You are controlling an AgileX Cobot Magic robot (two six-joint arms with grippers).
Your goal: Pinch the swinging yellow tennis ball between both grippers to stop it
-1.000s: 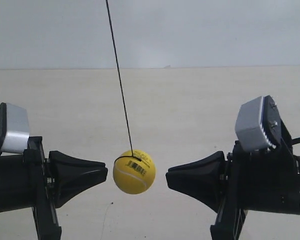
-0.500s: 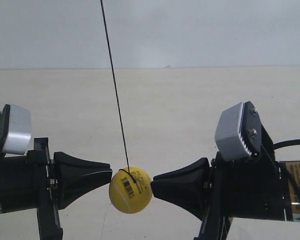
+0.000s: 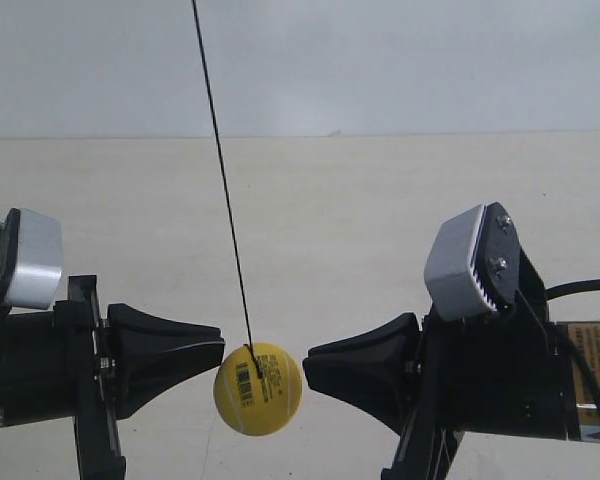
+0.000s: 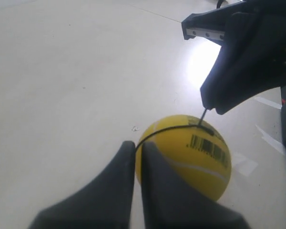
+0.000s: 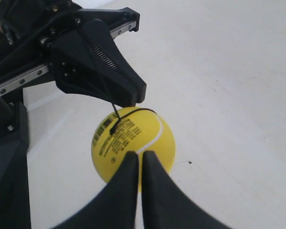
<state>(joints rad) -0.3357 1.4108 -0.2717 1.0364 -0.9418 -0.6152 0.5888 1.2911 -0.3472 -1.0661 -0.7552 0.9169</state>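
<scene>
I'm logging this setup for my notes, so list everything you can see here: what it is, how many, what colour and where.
Tennis ball: one, yellow, hanging low between the two tool tips.
String: one, thin and dark, running from the top edge down to the ball.
Barcode: one, black bars, on the ball's side facing the exterior view.
Work surface: one, off-white, below everything.
Wall: one, pale grey, behind the surface.
Ribbed blocks: two, light grey, one on top of each arm.
Left tool: one, black, fingers together, tip at the ball.
Right tool: one, black, fingers together, tip at the ball's opposite side.
</scene>
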